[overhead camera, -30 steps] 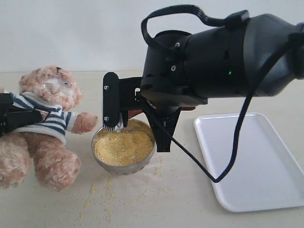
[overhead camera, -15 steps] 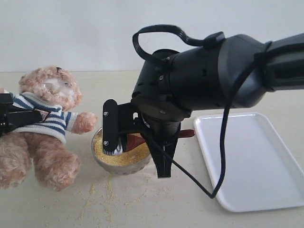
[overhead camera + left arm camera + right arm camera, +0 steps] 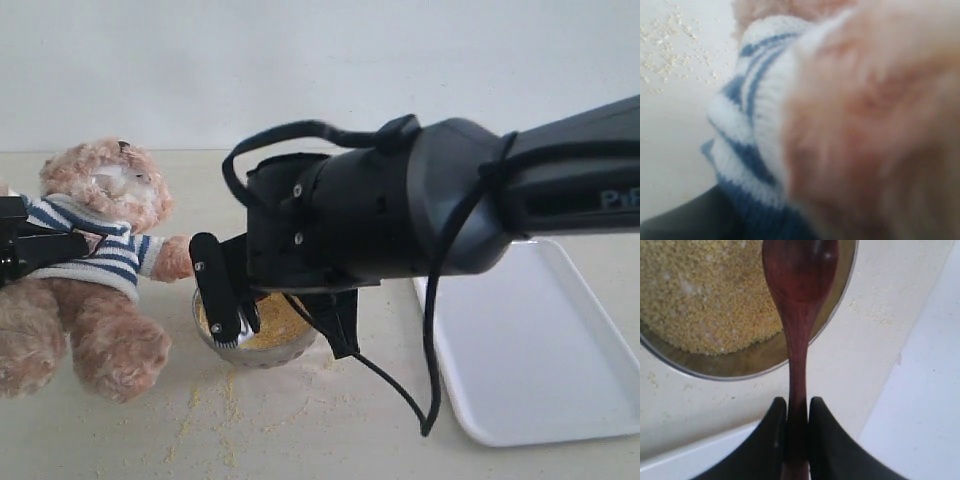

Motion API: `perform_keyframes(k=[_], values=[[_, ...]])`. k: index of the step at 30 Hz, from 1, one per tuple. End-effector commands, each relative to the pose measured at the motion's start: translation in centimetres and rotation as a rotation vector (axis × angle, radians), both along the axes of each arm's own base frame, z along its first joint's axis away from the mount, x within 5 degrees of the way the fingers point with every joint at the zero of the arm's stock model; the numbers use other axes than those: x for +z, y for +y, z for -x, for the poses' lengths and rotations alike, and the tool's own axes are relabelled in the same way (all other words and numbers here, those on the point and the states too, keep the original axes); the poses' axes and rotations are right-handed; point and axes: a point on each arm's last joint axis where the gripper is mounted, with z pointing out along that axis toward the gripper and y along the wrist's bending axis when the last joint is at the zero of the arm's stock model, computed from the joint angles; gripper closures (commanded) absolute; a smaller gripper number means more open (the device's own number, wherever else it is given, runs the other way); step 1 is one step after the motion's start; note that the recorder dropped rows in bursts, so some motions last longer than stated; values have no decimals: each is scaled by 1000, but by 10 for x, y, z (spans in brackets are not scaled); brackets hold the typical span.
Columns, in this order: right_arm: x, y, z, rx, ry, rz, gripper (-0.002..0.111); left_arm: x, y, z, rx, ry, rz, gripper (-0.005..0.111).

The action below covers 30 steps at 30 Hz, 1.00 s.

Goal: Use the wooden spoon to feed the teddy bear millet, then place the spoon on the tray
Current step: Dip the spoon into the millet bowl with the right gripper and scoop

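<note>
The teddy bear (image 3: 95,250) sits at the left in its striped shirt. My left gripper (image 3: 35,250) is shut across its chest, and fur and shirt (image 3: 755,115) fill the left wrist view. My right gripper (image 3: 797,407) is shut on the slim handle of the wooden spoon (image 3: 799,285). The spoon's oval bowl hangs just over the millet (image 3: 705,295) near the rim of the steel bowl (image 3: 740,369). In the exterior view the right gripper (image 3: 283,335) is low over the millet (image 3: 275,318) and hides the spoon. The white tray (image 3: 545,350) lies at the right.
Loose grains (image 3: 210,410) are scattered on the table in front of the steel bowl (image 3: 262,352). The bulky right arm (image 3: 420,210) reaches from the right across the tray's far end. The tray's edge (image 3: 925,405) lies about a bowl's width from the bowl.
The right arm has come down and swung left, bringing its gripper and the spoon lower over the millet bowl. The bear and the left gripper have not moved.
</note>
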Motion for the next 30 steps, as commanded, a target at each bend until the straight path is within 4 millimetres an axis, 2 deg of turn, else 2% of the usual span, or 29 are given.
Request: perform_keyframes(k=[1,15,30], values=[[-11,-3,-3,-37,-33,98,108,3,-2,-1,-4,-20,14,102],[-20,7,6,-44,53,-14,108,3,-2,-1,-4,-20,14,102],[-19,6,6,-135,63,-66,108,3,-2,-1,-4,-20,14,102]])
